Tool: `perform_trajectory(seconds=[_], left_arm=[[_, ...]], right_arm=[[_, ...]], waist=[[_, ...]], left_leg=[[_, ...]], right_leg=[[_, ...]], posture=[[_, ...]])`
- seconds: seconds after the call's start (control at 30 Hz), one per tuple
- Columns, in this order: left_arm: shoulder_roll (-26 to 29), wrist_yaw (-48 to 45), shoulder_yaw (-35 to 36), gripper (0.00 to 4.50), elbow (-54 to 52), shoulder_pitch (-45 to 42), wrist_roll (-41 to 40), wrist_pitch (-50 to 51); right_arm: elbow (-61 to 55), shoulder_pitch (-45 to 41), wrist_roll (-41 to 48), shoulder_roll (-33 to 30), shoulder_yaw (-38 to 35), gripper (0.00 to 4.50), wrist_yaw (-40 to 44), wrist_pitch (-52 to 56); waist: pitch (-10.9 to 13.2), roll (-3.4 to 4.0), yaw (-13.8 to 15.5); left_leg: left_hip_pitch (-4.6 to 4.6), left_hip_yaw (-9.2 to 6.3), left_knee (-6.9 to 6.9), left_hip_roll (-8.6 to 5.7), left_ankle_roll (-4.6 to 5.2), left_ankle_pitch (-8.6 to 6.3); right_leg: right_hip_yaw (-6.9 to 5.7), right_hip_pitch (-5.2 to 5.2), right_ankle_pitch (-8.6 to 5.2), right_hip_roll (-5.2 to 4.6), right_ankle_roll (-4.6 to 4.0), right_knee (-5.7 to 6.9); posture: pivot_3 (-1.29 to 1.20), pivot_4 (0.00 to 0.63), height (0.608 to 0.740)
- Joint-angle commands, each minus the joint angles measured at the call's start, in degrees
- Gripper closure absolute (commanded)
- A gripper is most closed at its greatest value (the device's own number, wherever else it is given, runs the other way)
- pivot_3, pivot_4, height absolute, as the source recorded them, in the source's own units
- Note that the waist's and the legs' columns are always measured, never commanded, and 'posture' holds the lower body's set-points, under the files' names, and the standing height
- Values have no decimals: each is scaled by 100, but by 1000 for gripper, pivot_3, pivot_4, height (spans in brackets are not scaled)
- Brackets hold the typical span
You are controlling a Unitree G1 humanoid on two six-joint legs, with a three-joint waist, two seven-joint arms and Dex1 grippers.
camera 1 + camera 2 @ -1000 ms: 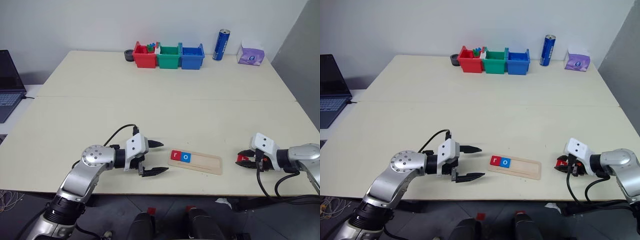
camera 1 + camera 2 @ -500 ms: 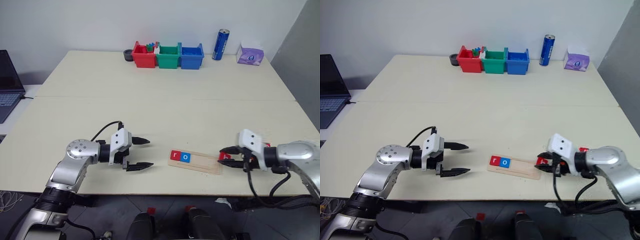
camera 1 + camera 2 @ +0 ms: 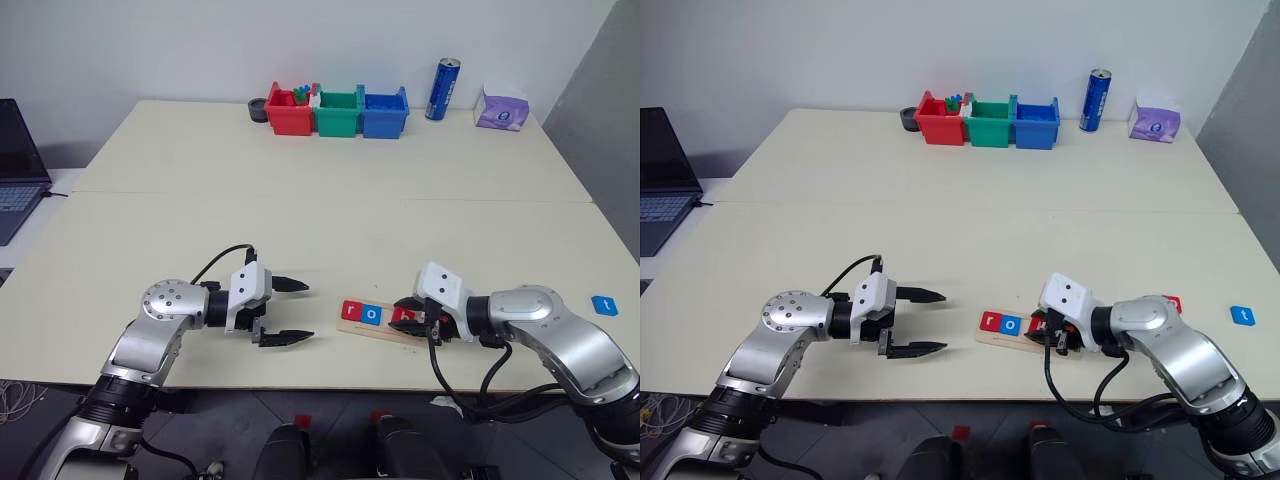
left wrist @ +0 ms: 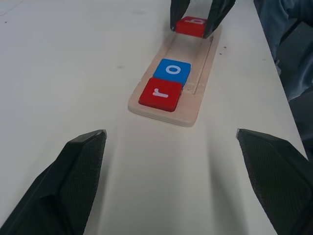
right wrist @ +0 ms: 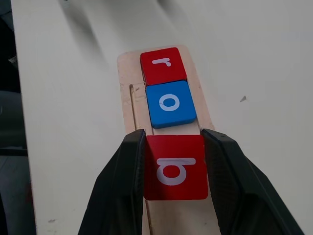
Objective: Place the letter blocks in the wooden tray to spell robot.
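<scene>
The right end effector [image 5: 173, 169] is gripping the red b block [image 5: 176, 167] over the wooden tray [image 4: 201, 66], just beside the blue o block [image 5: 170, 104]. The left end effector [image 3: 295, 312] is hanging wide open and empty above the bench [image 3: 330, 220].

Robotics lab/office test setup: large pale table [image 3: 330, 190] against bare white wall, open laptop [image 3: 18, 170] at one edge, red, green & blue plastic bins [image 3: 337, 111] lined up at the back w/ a drinks can [image 3: 441, 90] & tissue box [image 3: 502, 108]
</scene>
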Motion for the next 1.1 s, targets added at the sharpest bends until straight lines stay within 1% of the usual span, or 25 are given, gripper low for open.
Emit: perform_trajectory(seconds=[0.03,0.27,0.5,0.57,0.6,0.8,0.93,1.07,1.1], left_arm=[[-28,74,-31,0,-303,6,-13,34],[-56,169,-117,0,-453,-66,28,120],[-43,229,-136,0,-534,-78,36,159],[-41,240,-140,0,-538,-78,42,156],[-41,246,-142,0,-549,-76,43,160],[-82,266,-162,0,-478,-86,83,108],[-104,276,-152,0,-452,-39,110,59],[-113,282,-127,0,-458,30,128,19],[-120,286,-128,0,-454,44,134,9]], right_arm=[[23,-177,-78,75,69,3094,-50,-19],[347,-337,-212,205,222,3094,-6,-122],[391,-387,-190,215,260,3094,43,-119],[395,-403,-178,238,260,2377,32,-105],[383,-410,-172,249,251,2158,21,-91],[218,-437,-80,260,72,16,-22,36],[-214,-335,278,249,-556,16,-154,345],[-985,284,806,30,-1322,16,-98,693],[-1230,606,950,-5,-1574,16,-122,794]], waist=[[0,0,-1],[0,0,-1],[0,0,-1],[0,0,-1],[0,0,-1],[0,0,-2],[0,0,0],[0,0,25],[-1,-1,27]], left_leg=[[0,0,0,0,0,0],[0,0,0,0,0,0],[0,-3,0,0,0,0],[0,-3,0,0,0,0],[0,-2,0,0,0,0],[0,-3,0,0,0,0],[0,-4,0,0,0,0],[-6,-7,-1,0,0,0],[-10,-10,-1,-1,0,0]], right_leg=[[0,0,0,0,0,0],[-1,0,0,0,0,0],[-1,0,0,0,0,1],[-2,0,0,0,0,1],[-2,0,0,0,0,1],[-2,0,0,0,0,0],[-2,0,0,0,0,1],[-5,0,0,0,0,-1],[-6,0,0,-2,0,-3]], posture=[[0,150,740],[0,150,740],[0,150,740],[0,150,740],[0,150,740],[0,150,740],[0,150,740],[0,150,740],[0,150,740]])
